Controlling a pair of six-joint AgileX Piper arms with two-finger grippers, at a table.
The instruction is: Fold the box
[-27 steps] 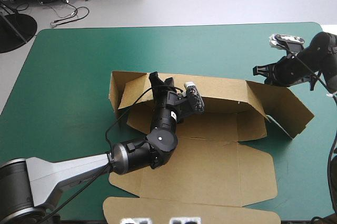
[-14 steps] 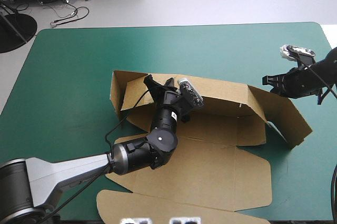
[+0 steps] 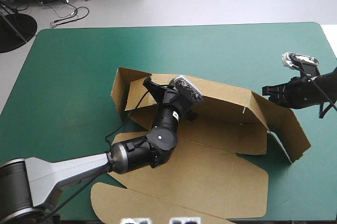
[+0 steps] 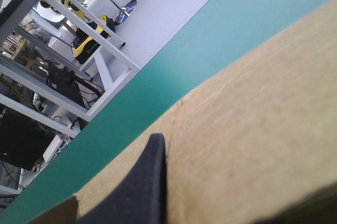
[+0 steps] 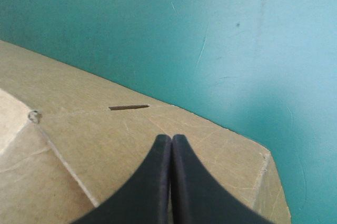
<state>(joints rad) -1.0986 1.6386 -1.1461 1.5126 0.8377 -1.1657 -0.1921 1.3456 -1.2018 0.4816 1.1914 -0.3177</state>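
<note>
1. Cardboard first: the box [image 3: 210,171] lies mid-worktop [image 3: 68,77] on the teal-green cover, skewed to the edges. Its base and the near lid panel [image 3: 158,211] are flat. The back wall [image 3: 221,103] is half raised and leaning, and the right end flap [image 3: 287,124] splays outward.
2. My left pincer [image 3: 159,86] is on the left stretch of that back wall, and I read it as clamped there. From the wrist I see one black finger [image 4: 150,182] lying against brown board. The board hides the other finger, so the sheet should be between the two.
3. My right pincer [image 5: 171,139] is clenched to a point with nothing in it. It sits over the upper part of the right end flap, close to the corner where the flap meets the back wall. A thin slot [image 5: 129,107] shows in the board just ahead. Whether my tips touch the board, I cannot tell.
4. Step in hand, as I judge it: raising the walls. The back wall is partly up and no end flap is tucked, so the fold is at an early stage.
5. Next move calls for my left to stand the wall upright and hold it firm. My right then has to swing the end flap inward about its crease. If I push too hard, the whole sheet could skid across the cover.
</note>
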